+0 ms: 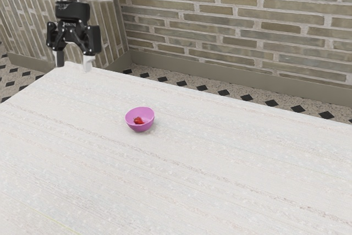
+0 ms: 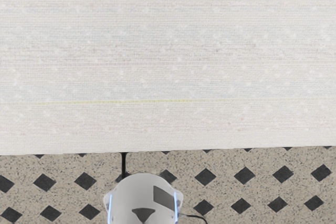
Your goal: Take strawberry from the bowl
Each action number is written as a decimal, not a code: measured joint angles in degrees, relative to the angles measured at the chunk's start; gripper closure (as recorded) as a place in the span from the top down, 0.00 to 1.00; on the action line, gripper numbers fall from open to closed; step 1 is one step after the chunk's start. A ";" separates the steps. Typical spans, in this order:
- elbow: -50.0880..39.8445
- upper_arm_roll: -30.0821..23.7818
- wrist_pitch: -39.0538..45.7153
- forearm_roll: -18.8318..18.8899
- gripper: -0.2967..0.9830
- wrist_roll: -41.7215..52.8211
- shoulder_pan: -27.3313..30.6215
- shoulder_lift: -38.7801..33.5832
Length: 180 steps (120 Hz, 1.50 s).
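In the exterior view, the strawberry is contained in the bowl, well apart from the spread, empty pincer; the approach is yet to be made, and carrying over, then lowering, is called for. In the wrist view, bare counter is seen.

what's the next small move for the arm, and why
Probably carry the open gripper over toward the bowl, staying high for now: the strawberry lies inside it, while the fingers hang apart with nothing between them, off toward the exterior view's upper left.
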 joint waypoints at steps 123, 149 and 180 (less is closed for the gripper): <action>15.23 25.35 48.23 -20.60 0.52 -31.44 -5.48 48.01; 13.33 25.35 50.72 -20.13 0.46 -36.20 -5.38 49.99; 14.96 25.25 51.34 -20.28 0.43 -40.23 -5.38 52.19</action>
